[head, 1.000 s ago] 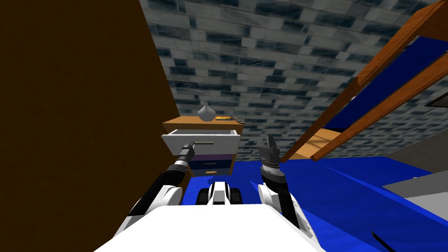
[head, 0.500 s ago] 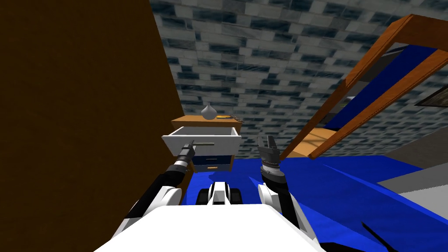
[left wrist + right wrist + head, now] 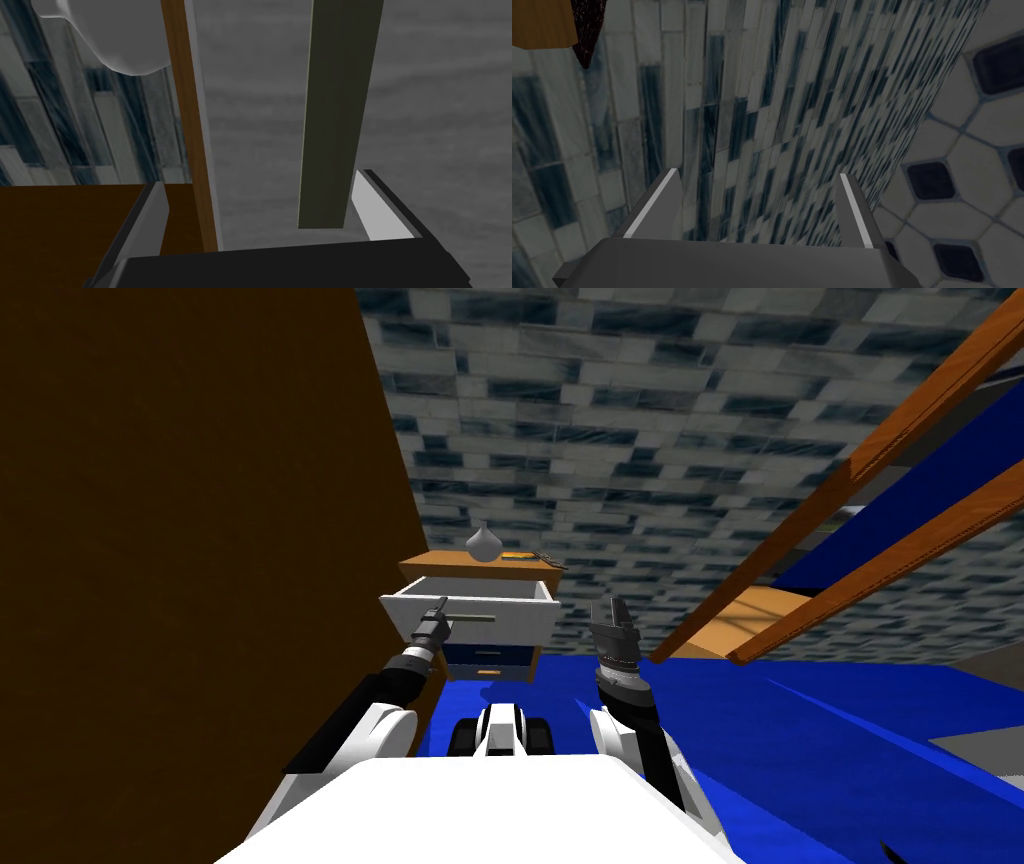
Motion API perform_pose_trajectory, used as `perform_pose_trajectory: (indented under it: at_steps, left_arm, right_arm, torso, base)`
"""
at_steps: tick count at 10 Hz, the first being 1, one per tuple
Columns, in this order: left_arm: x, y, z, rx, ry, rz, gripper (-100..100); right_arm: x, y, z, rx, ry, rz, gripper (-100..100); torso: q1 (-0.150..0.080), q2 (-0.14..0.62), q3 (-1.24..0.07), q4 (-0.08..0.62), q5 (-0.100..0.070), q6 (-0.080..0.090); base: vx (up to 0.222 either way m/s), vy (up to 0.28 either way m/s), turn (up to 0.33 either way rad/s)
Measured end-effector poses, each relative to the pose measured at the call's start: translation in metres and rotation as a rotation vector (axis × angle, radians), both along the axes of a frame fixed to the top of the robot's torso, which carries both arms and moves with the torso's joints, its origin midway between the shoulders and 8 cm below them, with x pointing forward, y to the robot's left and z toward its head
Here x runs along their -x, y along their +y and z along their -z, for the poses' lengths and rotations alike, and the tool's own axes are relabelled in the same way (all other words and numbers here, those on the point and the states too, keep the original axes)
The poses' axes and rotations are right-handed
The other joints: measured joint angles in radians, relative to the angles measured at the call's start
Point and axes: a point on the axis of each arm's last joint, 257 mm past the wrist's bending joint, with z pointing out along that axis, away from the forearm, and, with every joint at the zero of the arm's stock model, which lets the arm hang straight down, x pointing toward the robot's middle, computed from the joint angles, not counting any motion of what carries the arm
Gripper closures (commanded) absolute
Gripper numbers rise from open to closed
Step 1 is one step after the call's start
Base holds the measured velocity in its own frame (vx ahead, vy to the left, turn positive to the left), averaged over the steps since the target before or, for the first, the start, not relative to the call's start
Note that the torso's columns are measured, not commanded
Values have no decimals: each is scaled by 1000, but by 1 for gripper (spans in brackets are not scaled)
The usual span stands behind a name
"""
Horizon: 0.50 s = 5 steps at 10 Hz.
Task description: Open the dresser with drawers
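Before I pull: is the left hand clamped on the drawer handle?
No, the left hand is open, the handle between its wide-apart fingers.

Your left arm (image 3: 360, 713) and right arm (image 3: 637, 713) have rounded white shells and black, grey-ringed forearms; left gripper (image 3: 438, 607) and right gripper (image 3: 613, 608) are dark boxes with thin grey blades.

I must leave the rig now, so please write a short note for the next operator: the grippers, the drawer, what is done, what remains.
The left gripper is open; the end of the handle of the top drawer lies between its fingers, unclamped. The right gripper is open, empty, raised right of the dresser. Done: top drawer pulled well out. The lower drawers are shut. Left: perhaps pull further, then withdraw the arm.
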Motion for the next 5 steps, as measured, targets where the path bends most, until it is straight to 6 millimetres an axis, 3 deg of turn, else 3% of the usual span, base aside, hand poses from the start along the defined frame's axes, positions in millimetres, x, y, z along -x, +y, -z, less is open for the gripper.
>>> perform_pose_trajectory:
  at_steps: [4,5]
  left_arm:
    - [-3,-16,-15,-3,19,42,-100]
    - [-4,-16,-13,-4,24,44,0]
  right_arm:
    - [0,0,0,0,0,0,0]
    - [0,0,0,0,0,0,0]
  torso:
    - [-1,4,1,5,-2,-1]
    - [-1,3,1,3,-1,-1]
  base:
    - [6,-1,77]
    - [0,0,0]
